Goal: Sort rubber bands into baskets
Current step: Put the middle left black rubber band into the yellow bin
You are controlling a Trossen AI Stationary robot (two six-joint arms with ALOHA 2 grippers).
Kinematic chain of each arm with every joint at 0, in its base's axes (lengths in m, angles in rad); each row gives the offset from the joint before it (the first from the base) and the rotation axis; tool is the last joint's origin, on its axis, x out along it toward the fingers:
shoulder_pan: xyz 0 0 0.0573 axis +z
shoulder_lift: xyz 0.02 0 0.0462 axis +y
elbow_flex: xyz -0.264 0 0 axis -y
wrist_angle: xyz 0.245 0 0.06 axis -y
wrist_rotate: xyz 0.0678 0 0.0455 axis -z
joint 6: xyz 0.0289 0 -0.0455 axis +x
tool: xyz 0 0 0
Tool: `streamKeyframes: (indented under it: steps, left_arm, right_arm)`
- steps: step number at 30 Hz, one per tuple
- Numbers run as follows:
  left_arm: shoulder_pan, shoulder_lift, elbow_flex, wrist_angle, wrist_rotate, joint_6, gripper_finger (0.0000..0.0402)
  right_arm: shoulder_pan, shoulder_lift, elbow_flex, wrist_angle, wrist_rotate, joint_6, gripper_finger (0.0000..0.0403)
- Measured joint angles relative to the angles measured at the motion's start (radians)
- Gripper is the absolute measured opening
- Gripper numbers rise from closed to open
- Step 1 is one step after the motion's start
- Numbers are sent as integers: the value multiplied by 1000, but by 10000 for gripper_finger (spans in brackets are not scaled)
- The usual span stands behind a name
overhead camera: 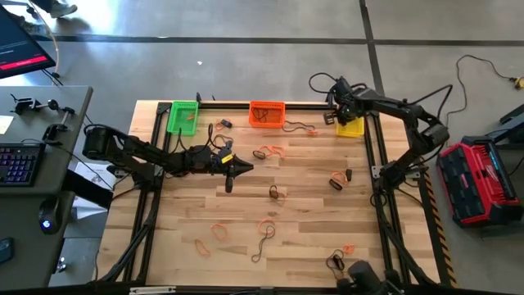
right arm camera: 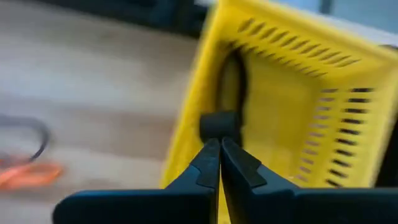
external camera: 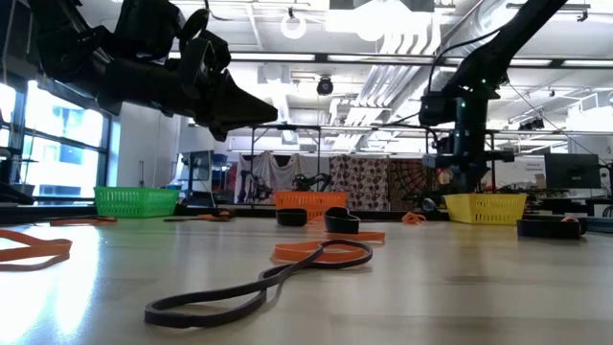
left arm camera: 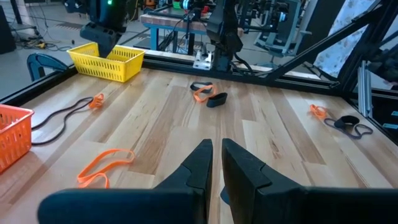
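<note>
The right claw (right arm camera: 219, 146) hangs over the left part of the yellow basket (overhead camera: 350, 126) at the far right corner of the table (overhead camera: 311, 205). Its two fingers are pressed together, and a small black band (right arm camera: 219, 124) sits right at their tips (whether pinched there or just resting against them, I cannot tell). A long dark loop (right arm camera: 231, 79) lies against the inside wall of that basket.

The left claw (overhead camera: 243, 170) floats above the middle of the table, pointing toward the right side. Its fingers (left arm camera: 198, 163) stand close together with a thin gap between them, and nothing is between them.

Along the far edge, the green basket (overhead camera: 183, 115) stands at the left and the orange basket (overhead camera: 267, 113) in the middle, with the yellow one well apart to the right. The orange basket has a dark band in it, and something orange lies in the green one.

Rubber bands are scattered all over the boards. An orange band (overhead camera: 270, 152) lies just in front of the orange basket, and a dark long one (overhead camera: 299, 127) rests beside it. An orange and black pair (overhead camera: 340, 179) sits near the right rail. Toward the front edge there are more: a black loop (overhead camera: 264, 242) with an orange one (overhead camera: 221, 231) nearby, another orange band (overhead camera: 202, 245) further left, and a black tangle (overhead camera: 335, 261) at the front right (with a small orange scrap (overhead camera: 349, 248) just beside it).
</note>
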Motion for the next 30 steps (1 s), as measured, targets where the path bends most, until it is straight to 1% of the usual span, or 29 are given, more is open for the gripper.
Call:
streamKeyframes:
  steps: [3, 5, 11, 18, 24, 30]
  left_arm:
    - [0, 0, 0, -1, 0, 0, 26]
    - [0, 0, 0, -2, 0, 0, 26]
    - [0, 0, 0, -2, 0, 9, 26]
    - [0, 0, 0, -3, 0, 1, 26]
    - [-4, 0, 0, -4, 0, -7, 26]
    - [-4, 0, 0, -3, 0, -8, 26]
  right_arm:
    - [-11, 0, 0, -2, 97, 32, 6]
    - [-11, 0, 0, -3, 113, 31, 6]
    - [16, 0, 0, 10, 44, 10, 6]
    - [20, 0, 0, 80, 65, 30, 6]
    - [21, 0, 0, 105, 12, 4, 7]
    - [11, -1, 0, 105, 40, 29, 7]
